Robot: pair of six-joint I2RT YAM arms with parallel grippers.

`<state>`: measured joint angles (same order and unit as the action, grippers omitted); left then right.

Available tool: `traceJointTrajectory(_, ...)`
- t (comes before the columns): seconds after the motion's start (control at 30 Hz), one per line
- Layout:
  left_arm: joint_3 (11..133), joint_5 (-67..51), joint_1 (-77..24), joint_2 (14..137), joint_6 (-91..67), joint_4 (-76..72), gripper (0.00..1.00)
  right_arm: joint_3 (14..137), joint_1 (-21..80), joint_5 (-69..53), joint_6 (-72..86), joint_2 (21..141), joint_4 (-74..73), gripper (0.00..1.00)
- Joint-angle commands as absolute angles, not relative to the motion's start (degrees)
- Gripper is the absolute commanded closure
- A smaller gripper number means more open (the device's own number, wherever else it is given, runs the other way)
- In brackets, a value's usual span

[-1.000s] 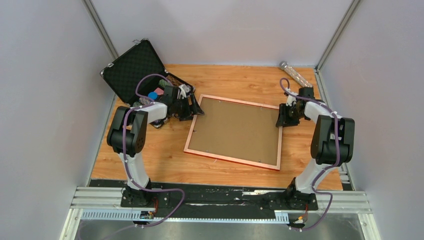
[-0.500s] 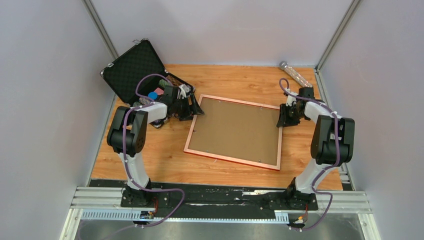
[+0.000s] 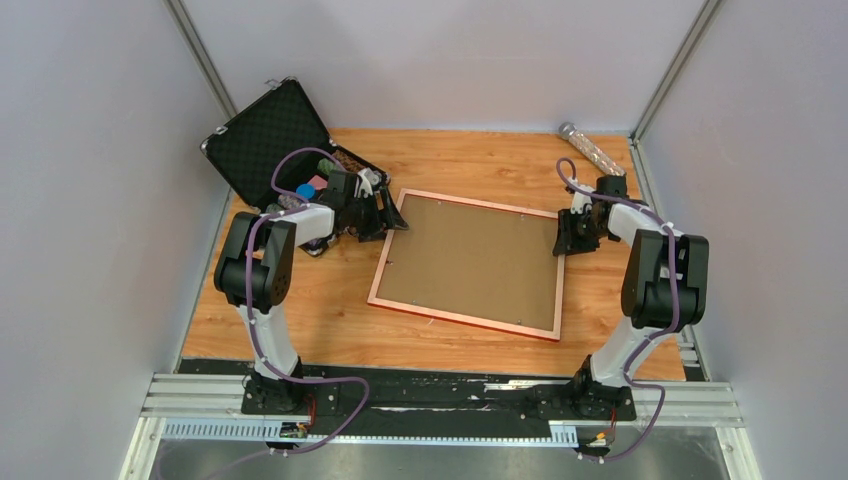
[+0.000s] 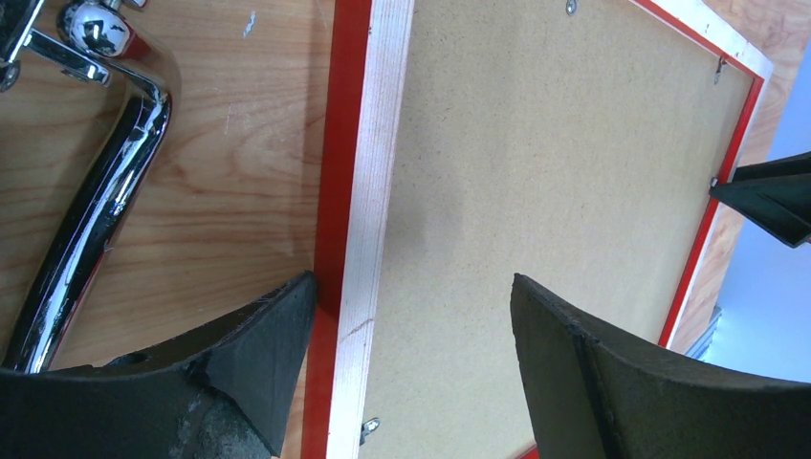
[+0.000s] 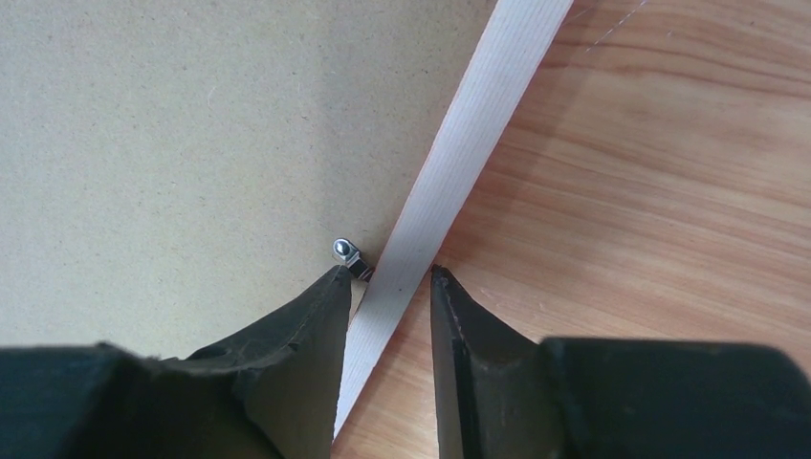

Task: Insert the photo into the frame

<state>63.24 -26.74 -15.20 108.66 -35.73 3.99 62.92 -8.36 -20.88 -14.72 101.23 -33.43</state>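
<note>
The frame lies face down in the middle of the table, pinkish-copper rim up, with a brown backing board filling it. The photo is hidden. My left gripper is open over the frame's left rail: one finger stands outside the red edge, the other over the board, about a third of the way from the rail's back end. My right gripper is at the right rail. Its jaws stand narrowly apart astride the rail, nearer its back end. The inner fingertip sits against a small metal tab.
An open black foam-lined case with small items stands at the back left, close behind my left gripper. Its chrome handle lies beside the frame's left edge. A clear tube lies at the back right. Walls enclose three sides.
</note>
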Motion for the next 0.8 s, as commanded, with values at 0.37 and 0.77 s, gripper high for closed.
traceJointTrajectory(0.37, 62.24, -24.73, -15.38, 112.75, -34.2, 10.1, 0.16, 64.17, -8.09, -20.57, -15.29, 103.01, -32.01, 0.75)
traceJointTrajectory(0.77, 62.34, -24.71, -15.36, 112.84, -34.04, 10.08, 0.17, 65.47, -8.56, -22.8, -13.8, 105.29, -32.02, 0.78)
